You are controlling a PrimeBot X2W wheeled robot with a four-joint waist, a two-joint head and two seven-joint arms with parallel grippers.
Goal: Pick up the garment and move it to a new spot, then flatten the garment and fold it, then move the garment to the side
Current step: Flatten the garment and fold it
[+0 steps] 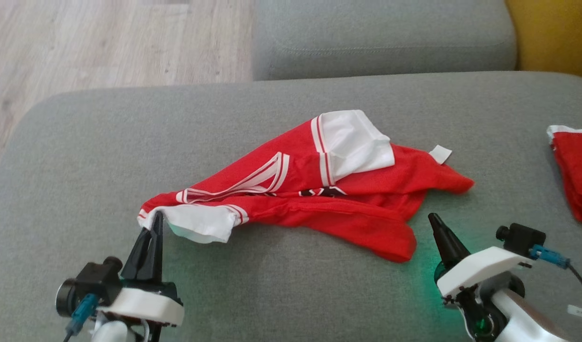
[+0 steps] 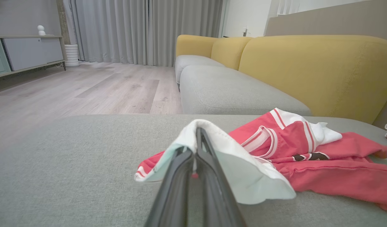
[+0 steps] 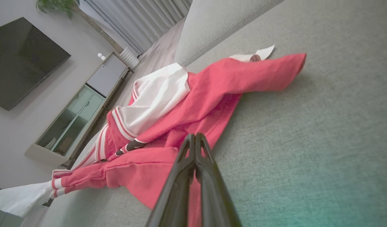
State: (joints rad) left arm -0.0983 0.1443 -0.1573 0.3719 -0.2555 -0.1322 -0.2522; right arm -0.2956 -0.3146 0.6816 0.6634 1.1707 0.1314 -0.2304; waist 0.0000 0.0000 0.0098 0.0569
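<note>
Red garment (image 1: 319, 190) on grey cushion (image 1: 82, 156), red cloth (image 1: 576, 175) apart

The garment (image 1: 348, 199) is laid on the cushion (image 1: 82, 156) ahead of the left gripper (image 1: 156, 219) and the right gripper (image 1: 433, 219), one sleeve (image 1: 201, 224) being draped over the former's tips, and another cloth (image 1: 576, 175) is placed to the latter's right.
</note>
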